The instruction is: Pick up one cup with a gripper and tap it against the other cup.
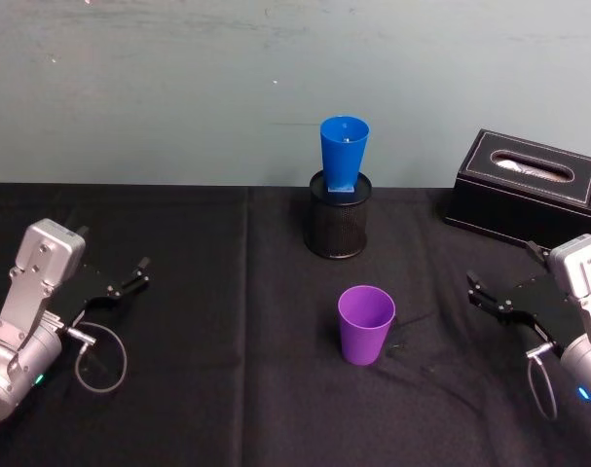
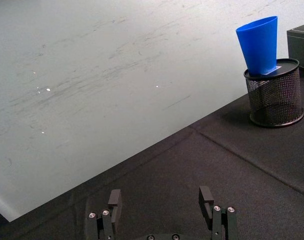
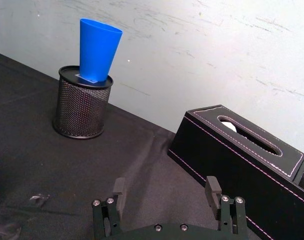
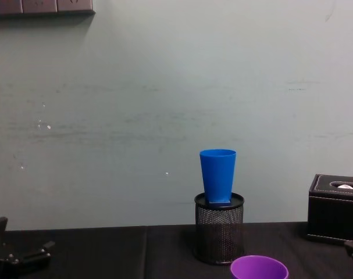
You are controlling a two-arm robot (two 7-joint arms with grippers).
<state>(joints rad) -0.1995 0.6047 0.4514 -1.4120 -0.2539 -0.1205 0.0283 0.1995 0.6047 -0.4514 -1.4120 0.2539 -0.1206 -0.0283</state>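
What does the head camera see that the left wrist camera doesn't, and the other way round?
Head view, not the left wrist view: the purple cup standing upright on the black table, and the right gripper at the right side, jaws open.
Left wrist view, not the head view: a close look along the left gripper, jaws open with nothing between them.
Both: the blue cup standing on top of the black mesh holder, the left gripper itself, and the pale wall behind.
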